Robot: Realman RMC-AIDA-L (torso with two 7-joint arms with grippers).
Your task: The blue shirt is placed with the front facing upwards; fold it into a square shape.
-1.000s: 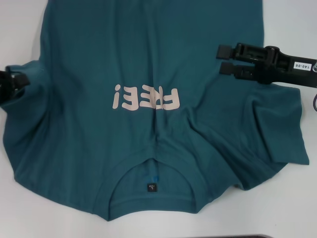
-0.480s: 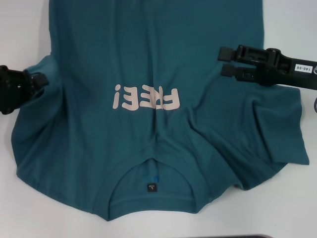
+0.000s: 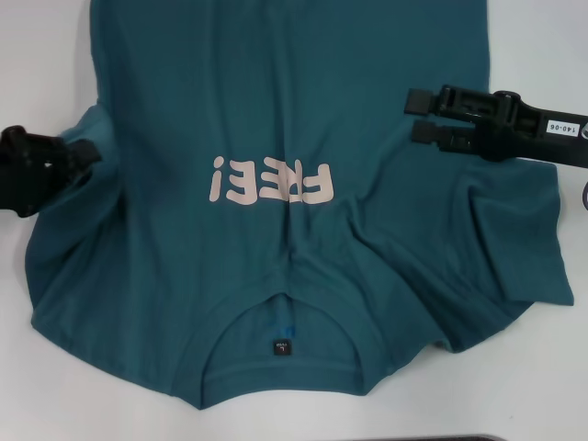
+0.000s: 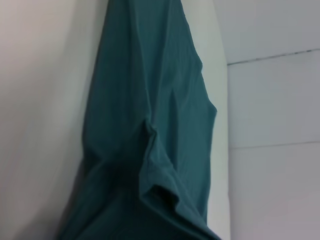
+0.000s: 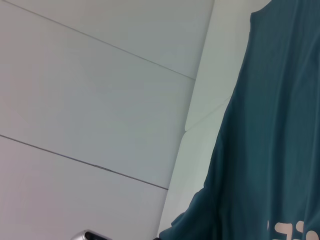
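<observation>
The blue shirt (image 3: 276, 110) lies front up on the white table (image 3: 41, 55). Its pink "FREE!" lettering (image 3: 268, 181) reads upside down, and its collar (image 3: 280, 372) is nearest me. My left gripper (image 3: 84, 154) is at the shirt's left sleeve, shut on the cloth, which bunches up beside it. The left wrist view shows that sleeve's hem (image 4: 160, 187) folded and hanging. My right gripper (image 3: 415, 114) is open over the shirt's right side, just above the rumpled right sleeve (image 3: 514, 239). The right wrist view shows the shirt's edge (image 5: 270, 150).
Bare white table surrounds the shirt on the left, right (image 3: 542, 55) and near side. A dark edge (image 3: 441, 438) shows at the table's near rim. Wrinkles run from the collar toward the right sleeve. Pale wall panels (image 5: 90, 100) fill the wrist views' background.
My left gripper has moved right, toward the shirt's middle, drawing the left sleeve inward with it. The right gripper has stayed put.
</observation>
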